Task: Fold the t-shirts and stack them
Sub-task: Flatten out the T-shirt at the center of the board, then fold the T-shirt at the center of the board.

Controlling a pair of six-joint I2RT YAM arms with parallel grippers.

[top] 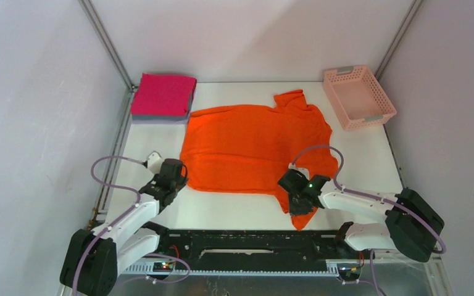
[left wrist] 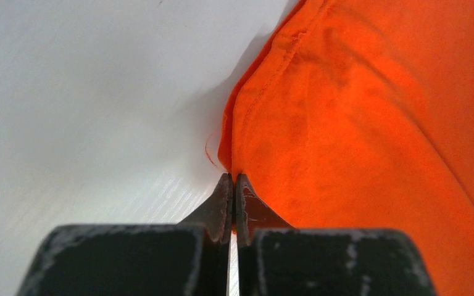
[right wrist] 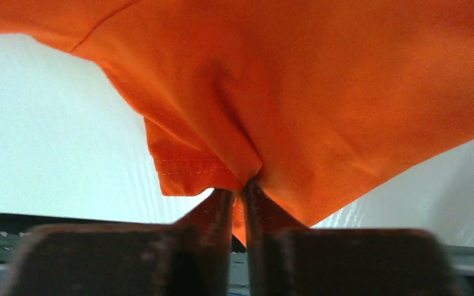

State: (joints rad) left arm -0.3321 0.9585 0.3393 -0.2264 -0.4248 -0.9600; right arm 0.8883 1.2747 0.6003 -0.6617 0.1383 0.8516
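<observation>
Fingers (left wrist: 222, 203) of the left gripper (left wrist: 233, 176) are pressed flat together, and the hem corner of the orange tee (top: 253, 148) meets them right at the tips. From this angle it looks like a nip on the very edge of the cloth, though how much is caught cannot be told. On the right gripper (right wrist: 244, 185) the fingers (right wrist: 213, 213) are drawn narrow on a bunched fold near a sleeve hem, with cloth plainly between them. The tee lies spread on the table (top: 234, 213), running away ahead of both pairs of fingers and filling the span between them.

The main risk sits on the left. So slight a hold on the hem could slip once the cloth is lifted, dropping that corner and skewing the fold. The right pinch gathers a pleat, so it may carry a crease into the fold or drag the sleeve out of line. If the two arms rise unevenly, the body would twist.

By count there are four shirts. One is the orange tee. The others are one folded magenta tee (top: 163, 94) on one grey tee (top: 160, 118) on one lavender tee, stacked far ahead of the left fingers. One pink basket (top: 335, 100) stands far ahead and to the right of the right fingers.
</observation>
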